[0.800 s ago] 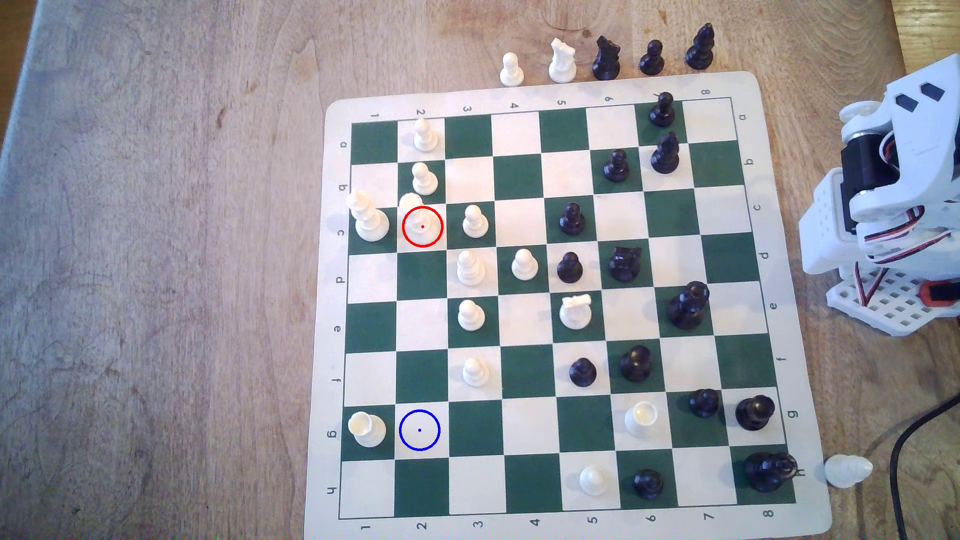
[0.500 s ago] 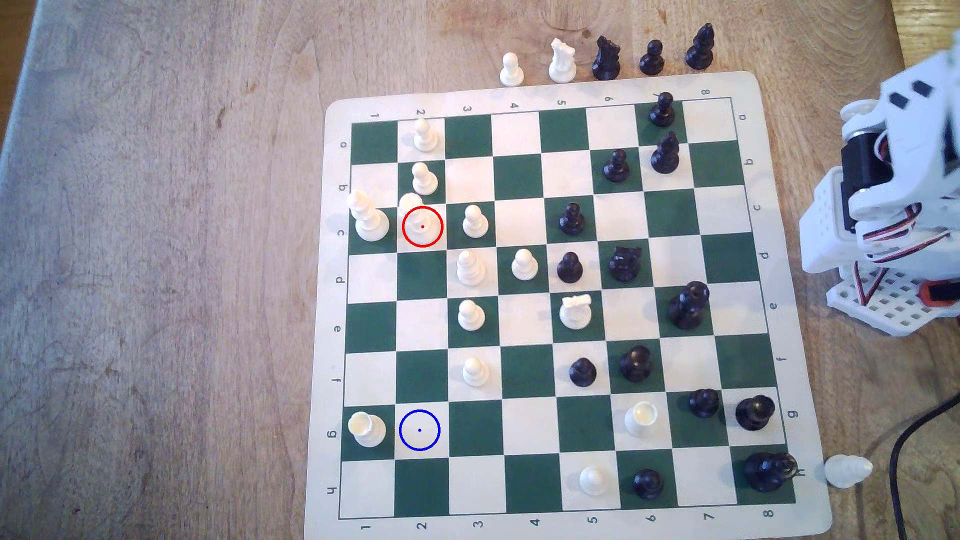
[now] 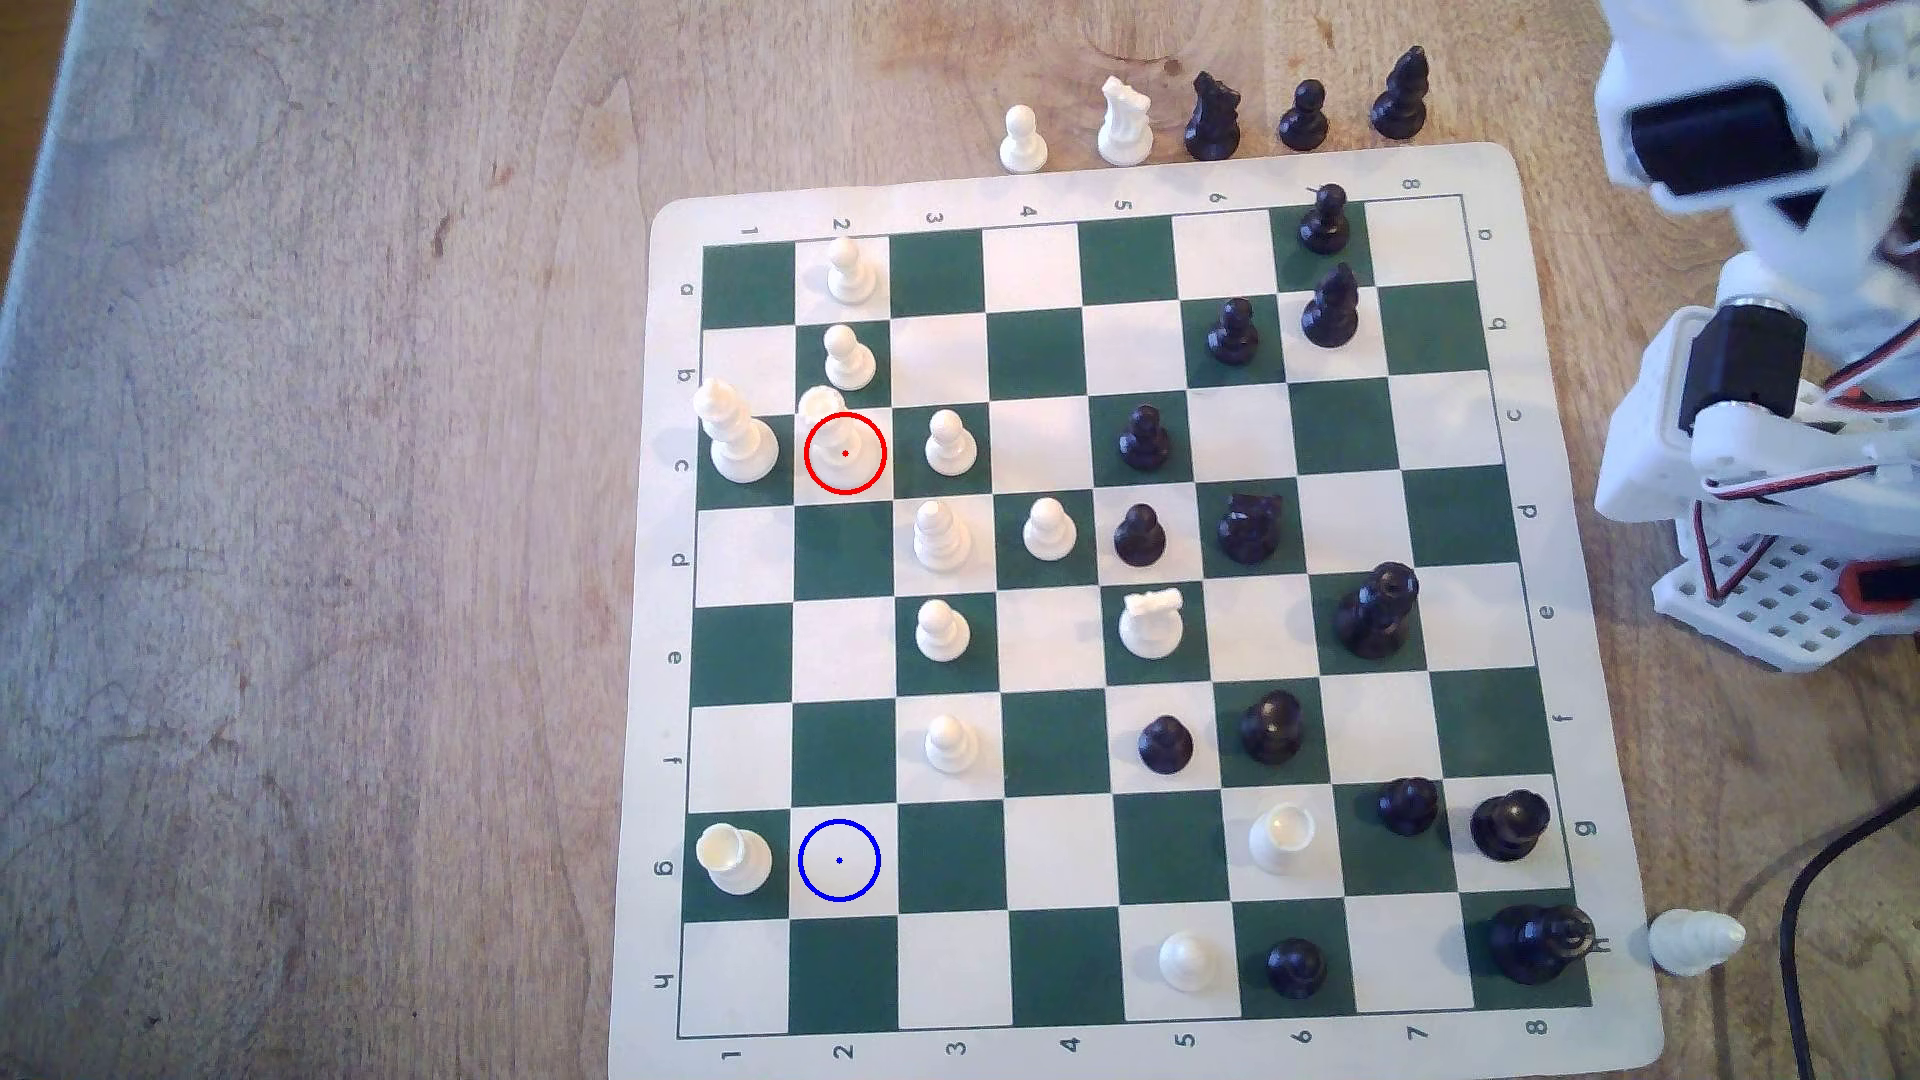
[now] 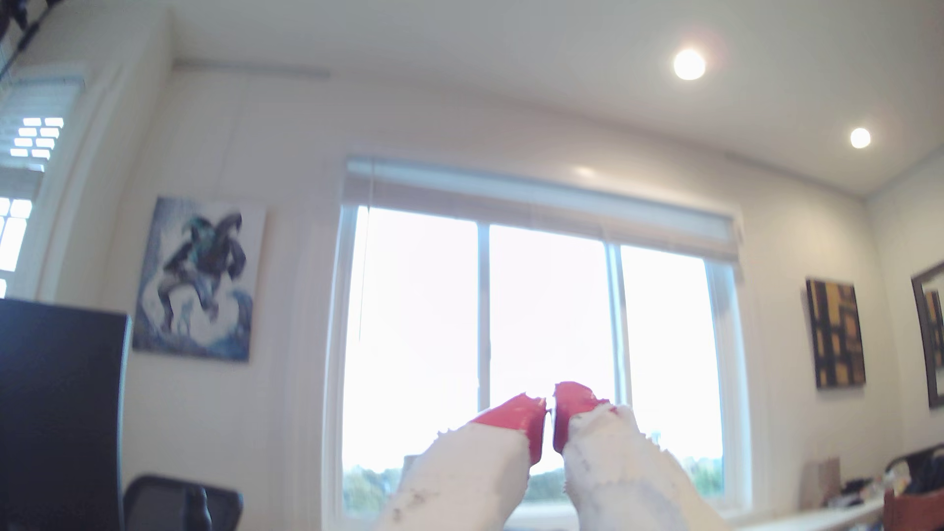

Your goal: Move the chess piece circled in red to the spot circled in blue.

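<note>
- One cream-white chess piece circled in red (image 3: 837, 441) is seen standing upright on a light square of the chessboard (image 3: 1122, 1023), in the column marked 2, toward the exterior view's left.
- It is flanked by a taller white piece (image 3: 736, 434) on its left and a white pawn (image 3: 949, 444) on its right, each on the adjoining square and apart from it; another white pawn (image 3: 847, 358) stands on the square just behind.
- The spot circled in blue (image 3: 840, 860) is found in the same column, four squares nearer, on a bare light square; a white rook (image 3: 734, 858) stands just to its left.
- The arm (image 3: 1756, 343) is seen off the board at the exterior view's right edge, over the table (image 3: 312, 519), well apart from both marks.
- In the wrist view the hand (image 4: 550, 408) is pointed up at a window (image 4: 546, 316); its red fingertips (image 4: 516, 416) are nearly pressed together, with only a thin slit between them, and nothing is held.
</note>
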`<state>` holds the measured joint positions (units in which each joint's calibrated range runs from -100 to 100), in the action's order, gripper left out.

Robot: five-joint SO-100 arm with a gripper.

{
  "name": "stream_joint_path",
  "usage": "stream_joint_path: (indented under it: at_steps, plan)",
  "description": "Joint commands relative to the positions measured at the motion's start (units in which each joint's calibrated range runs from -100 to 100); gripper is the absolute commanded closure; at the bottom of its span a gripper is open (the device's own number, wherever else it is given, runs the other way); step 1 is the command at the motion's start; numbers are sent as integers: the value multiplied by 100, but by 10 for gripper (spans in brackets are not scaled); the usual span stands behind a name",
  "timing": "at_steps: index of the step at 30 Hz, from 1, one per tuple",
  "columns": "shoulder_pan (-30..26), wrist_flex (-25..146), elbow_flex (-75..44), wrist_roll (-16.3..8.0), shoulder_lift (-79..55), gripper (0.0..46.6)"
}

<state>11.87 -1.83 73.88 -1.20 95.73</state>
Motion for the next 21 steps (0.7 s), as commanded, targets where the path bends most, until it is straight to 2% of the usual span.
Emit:
stream_joint_path:
  at_steps: [1,5,11,15,16,17,21]
  plan:
    - [217,1469,-1042,-220,-14,464]
    - [-18,2190,-1087,-171,-583,464]
    - [-706,3648,-2257,88,-2586,464]
    - [-784,4442,-3453,-10,-3868,464]
    - [-831,4761,-4079,-254,-4343,464]
    - [-839,4827,-4288,-371,-4505,464]
    - [-1004,5433,-5457,-366,-5557,464]
